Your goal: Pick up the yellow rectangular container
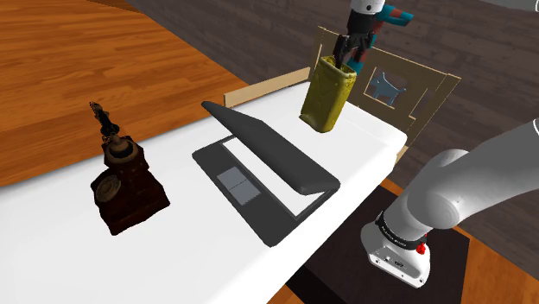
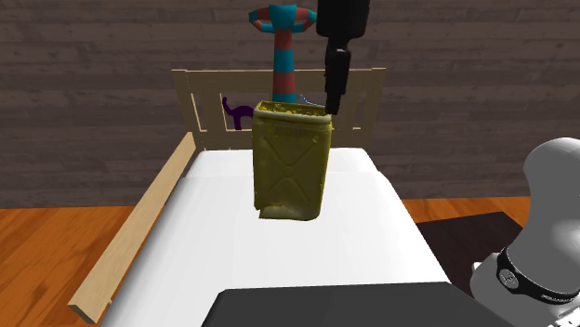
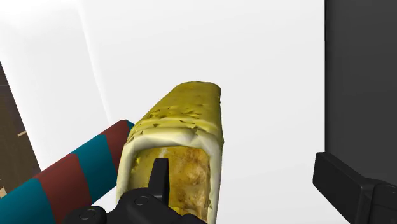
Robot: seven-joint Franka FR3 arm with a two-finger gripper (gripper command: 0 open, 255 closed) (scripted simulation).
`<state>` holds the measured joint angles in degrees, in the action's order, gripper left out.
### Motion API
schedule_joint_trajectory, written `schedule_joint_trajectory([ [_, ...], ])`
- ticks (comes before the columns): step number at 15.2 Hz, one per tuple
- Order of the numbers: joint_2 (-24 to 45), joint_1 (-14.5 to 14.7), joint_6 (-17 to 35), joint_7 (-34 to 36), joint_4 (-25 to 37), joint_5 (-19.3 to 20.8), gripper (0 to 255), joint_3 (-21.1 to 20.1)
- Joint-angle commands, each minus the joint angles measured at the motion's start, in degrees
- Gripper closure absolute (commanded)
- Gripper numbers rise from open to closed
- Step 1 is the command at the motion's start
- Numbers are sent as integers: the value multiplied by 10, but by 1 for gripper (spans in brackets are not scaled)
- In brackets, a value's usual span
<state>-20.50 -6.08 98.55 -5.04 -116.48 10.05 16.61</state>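
The yellow rectangular container (image 1: 329, 93) is tall, dented and open at the top. It stands on the far end of the white surface (image 1: 259, 104). In the second exterior view the container (image 2: 291, 165) stands below my black gripper (image 2: 332, 98), which comes down onto the right side of its rim. In the wrist view one finger (image 3: 159, 175) reaches inside the container's (image 3: 184, 114) open mouth. The gripper (image 3: 149, 178) is wide open, with the rim wall between its fingers.
An open dark laptop (image 1: 263, 168) lies mid-surface, close to the container. A dark brown antique device (image 1: 125, 186) stands farther along. A wooden headboard (image 2: 209, 102) and a red-and-teal striped post (image 2: 283, 56) stand behind the container, and a wooden side rail (image 2: 139, 228) runs along one edge.
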Motion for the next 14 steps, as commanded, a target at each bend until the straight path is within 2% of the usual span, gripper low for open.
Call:
schedule_joint_trajectory([
  [1,39,-2,14,-14,32,-10,0,17],
  [9,39,-5,73,-10,-27,-7,0,20],
  [11,39,-5,73,-10,-27,-7,0,20],
  [12,39,-5,72,-10,-27,-7,255,20],
  [14,40,-5,72,-10,-26,-7,255,20],
])
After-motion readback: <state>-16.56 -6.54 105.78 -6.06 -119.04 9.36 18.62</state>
